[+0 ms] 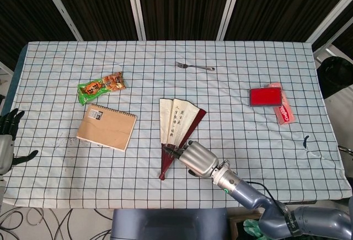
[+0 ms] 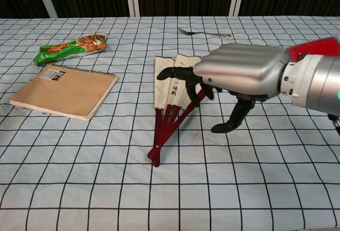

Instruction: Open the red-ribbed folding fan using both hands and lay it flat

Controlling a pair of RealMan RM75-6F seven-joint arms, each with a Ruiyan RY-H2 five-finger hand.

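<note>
Folding fan [image 1: 177, 129], partly spread, lies at table centre, right of the notebook [image 1: 106, 127]. Right hand [image 1: 197, 158] hovers over the red ribs, fingers apart, grasping nothing; left hand [image 1: 8, 135] idles open, far left. Light, stiff ribs; fragile paper: grip the outer ribs.

Fork [image 1: 195, 65], snack packet [image 1: 101, 87], notebook [image 1: 106, 127], red box [image 1: 266, 96] on checked tablecloth [image 1: 55, 63]
</note>
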